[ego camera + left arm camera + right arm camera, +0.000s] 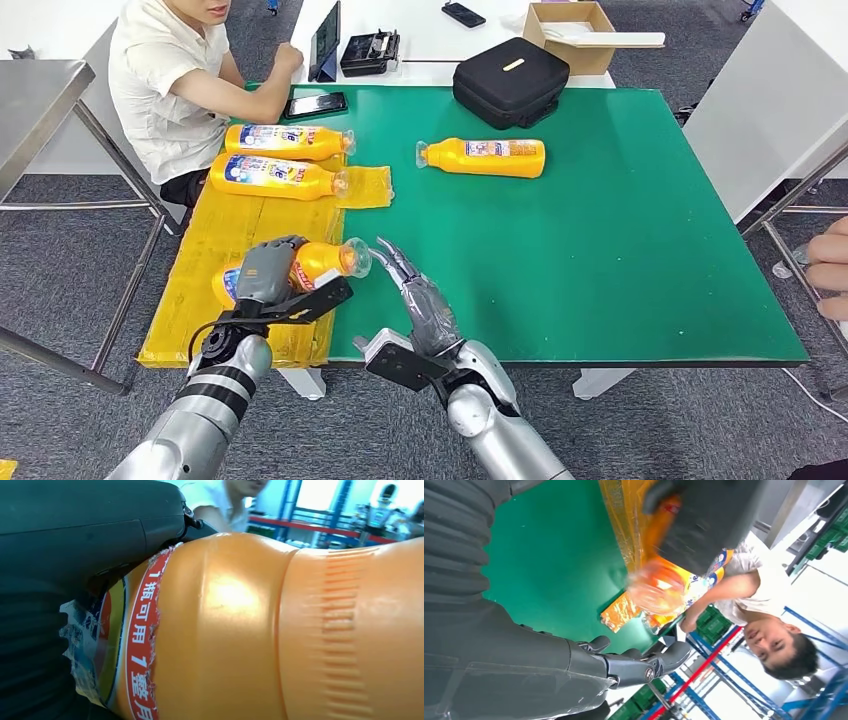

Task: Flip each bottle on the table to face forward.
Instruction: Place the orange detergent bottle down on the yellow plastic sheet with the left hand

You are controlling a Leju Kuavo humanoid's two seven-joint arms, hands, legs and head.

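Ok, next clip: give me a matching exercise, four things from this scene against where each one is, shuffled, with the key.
Things:
1. left hand
2. right hand
3. black case
4. lone bottle

Places:
A. far edge of the green mat
B. lying on the mat's middle
C. gripping a bottle above the yellow board
D. open, fingers beside that held bottle's cap

Pairs: 1-C, 2-D, 3-A, 4-B

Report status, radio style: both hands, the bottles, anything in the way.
Left hand grips bottle above yellow mat. Right hand open beside its cap. Three bottles lying untouched. Only the held bottle's neck and cap between the hands.
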